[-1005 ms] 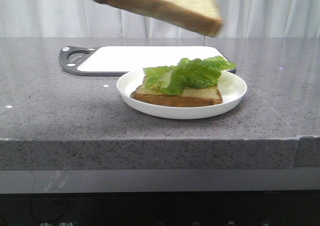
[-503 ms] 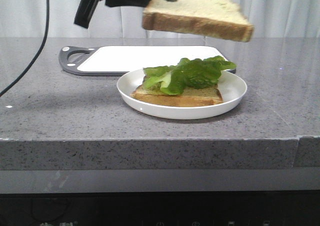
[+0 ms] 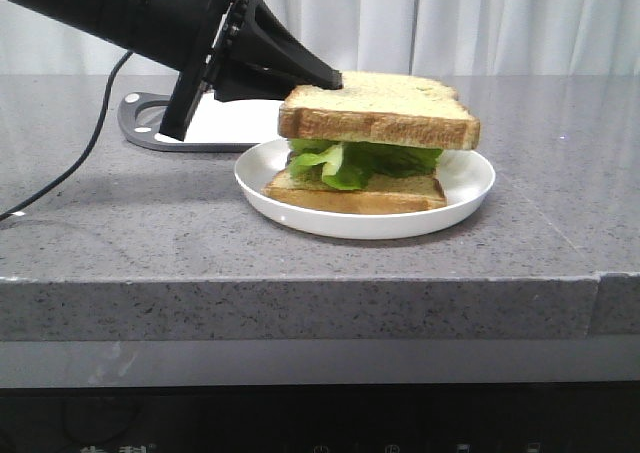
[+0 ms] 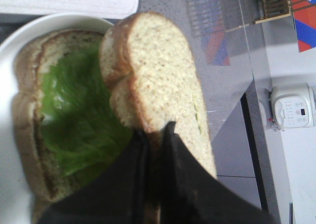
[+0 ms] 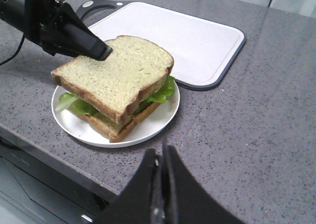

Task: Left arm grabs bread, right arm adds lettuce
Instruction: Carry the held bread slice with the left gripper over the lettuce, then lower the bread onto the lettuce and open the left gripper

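Note:
My left gripper (image 3: pixel 325 79) is shut on the left edge of the bread (image 3: pixel 385 110). The slice lies on top of the green lettuce (image 3: pixel 352 161), which rests on a second slice (image 3: pixel 350 195) in the white plate (image 3: pixel 470 188). In the left wrist view the fingers (image 4: pixel 170 150) pinch the bread's (image 4: pixel 158 80) crust, with lettuce (image 4: pixel 74 115) below. In the right wrist view the bread (image 5: pixel 116 75) tops the stack, held by the left gripper (image 5: pixel 101 51). My right gripper (image 5: pixel 162 152) is shut and empty, above the counter near the plate (image 5: pixel 153 122), out of the front view.
A white cutting board (image 3: pixel 230 123) with a dark grey handle lies behind the plate; it also shows in the right wrist view (image 5: pixel 197 41). The grey stone counter's front edge (image 3: pixel 300 278) runs below. A black cable (image 3: pixel 75 168) trails from the left arm.
My left arm has come down and to the right with the bread, from high above the plate onto the lettuce. The arm body now fills the upper left of the front view.

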